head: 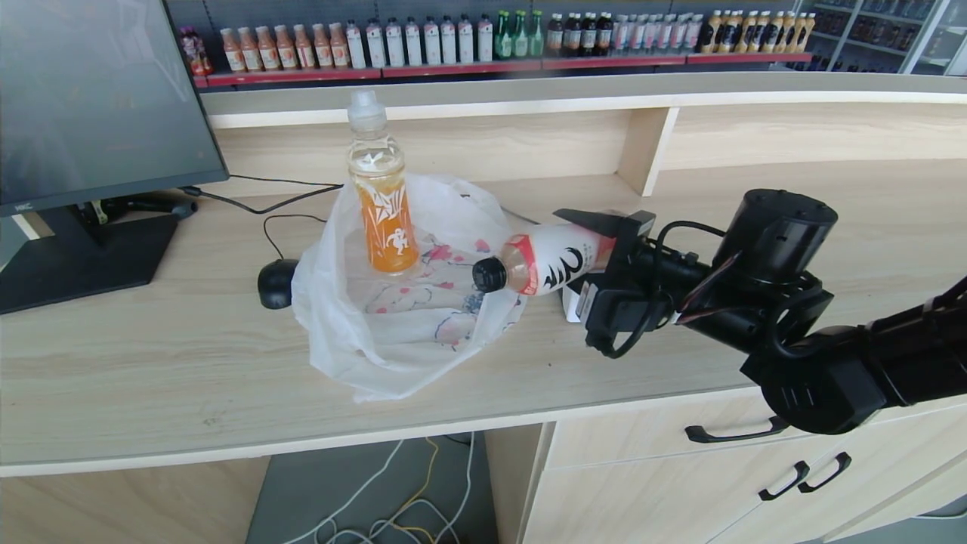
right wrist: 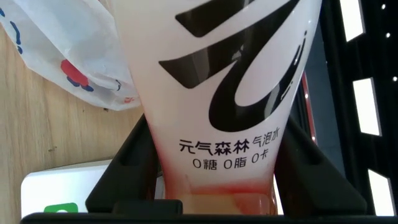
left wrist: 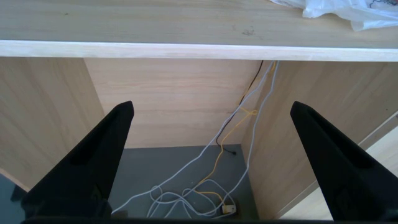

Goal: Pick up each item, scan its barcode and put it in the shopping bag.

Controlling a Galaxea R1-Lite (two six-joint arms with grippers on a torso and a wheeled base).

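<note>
My right gripper [head: 604, 245] is shut on a white-labelled bottle [head: 544, 263] with a black cap, held on its side above the counter; its cap end points at the shopping bag [head: 393, 302]. The same bottle [right wrist: 233, 87] sits between black fingers [right wrist: 127, 165] in the right wrist view. An orange drink bottle [head: 381, 189] with a clear cap stands upright inside the thin white plastic bag. My left gripper [left wrist: 208, 162] is open above the counter's height, its fingers [left wrist: 93, 162] spread wide with nothing between them.
A monitor [head: 91, 98] on a black stand occupies the counter's left, with a black mouse [head: 276, 281] beside the bag. A white box [head: 572, 302] lies under the right gripper. Drawers [head: 680, 446] are below the counter; loose cables [left wrist: 205, 186] lie on the floor beneath.
</note>
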